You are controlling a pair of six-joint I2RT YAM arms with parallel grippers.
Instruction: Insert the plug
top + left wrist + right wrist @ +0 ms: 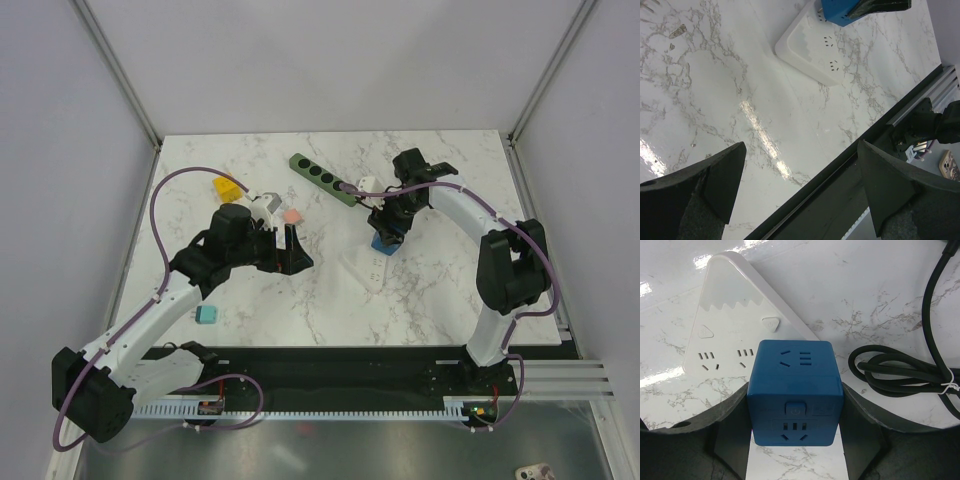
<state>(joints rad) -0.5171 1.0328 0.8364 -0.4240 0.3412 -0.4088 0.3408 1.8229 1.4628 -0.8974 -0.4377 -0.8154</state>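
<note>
A blue cube plug adapter (795, 390) sits between the fingers of my right gripper (795, 407), which is shut on its two sides. It stands over the far end of a white power strip (730, 315); I cannot tell whether its pins are in a socket. In the top view the blue cube (383, 243) is at the far end of the white strip (365, 268), under my right gripper (386, 228). My left gripper (291, 250) is open and empty, left of the strip. Its wrist view (800, 185) shows bare table, with the strip (810, 50) and cube (837, 12) beyond.
A green power strip (322, 178) lies at the back centre. Yellow (227, 188), white (265, 205) and pink (292, 215) cubes sit near the left arm, and a teal cube (207, 314) lies nearer. A coiled black cable (900, 370) lies behind the blue cube.
</note>
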